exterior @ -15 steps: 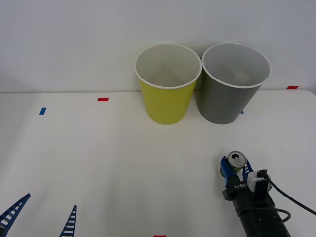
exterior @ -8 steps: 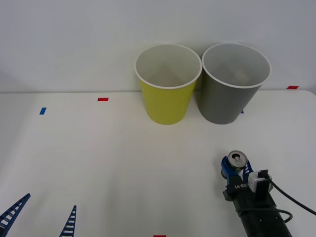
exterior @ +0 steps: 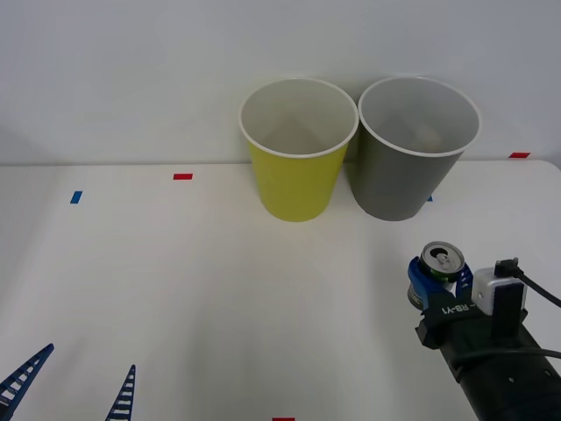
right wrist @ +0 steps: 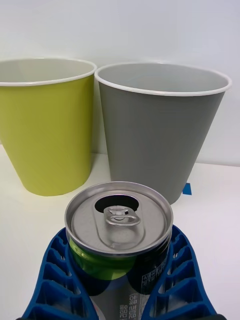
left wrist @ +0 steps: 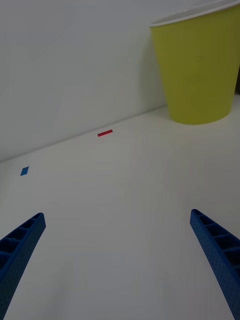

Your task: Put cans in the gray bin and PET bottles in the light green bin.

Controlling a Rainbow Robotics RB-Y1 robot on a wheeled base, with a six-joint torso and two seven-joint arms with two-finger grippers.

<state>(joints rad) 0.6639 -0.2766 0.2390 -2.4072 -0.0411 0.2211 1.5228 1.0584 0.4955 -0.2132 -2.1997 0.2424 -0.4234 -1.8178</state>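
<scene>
Can (exterior: 441, 260) upright, clamped btwn blue fingers (right wrist: 55, 280) of right gripper (exterior: 440, 285), near side of gray bin (exterior: 412, 158); light green bin (exterior: 296, 158) beside it. Left gripper (exterior: 74, 386) spread wide, holds nothing, well above table (exterior: 175, 281).

Shiny metal can (right wrist: 119, 225), ribbed plastic fingers (right wrist: 55, 280), smooth matt plastic bins (right wrist: 160, 125).

Lab test bench: bare white table (exterior: 175, 289), coloured tape markers (exterior: 182, 176).

Upright dark green can (exterior: 440, 261) near the gray bin (exterior: 410, 167), light green bin (exterior: 296, 167) alongside.
</scene>
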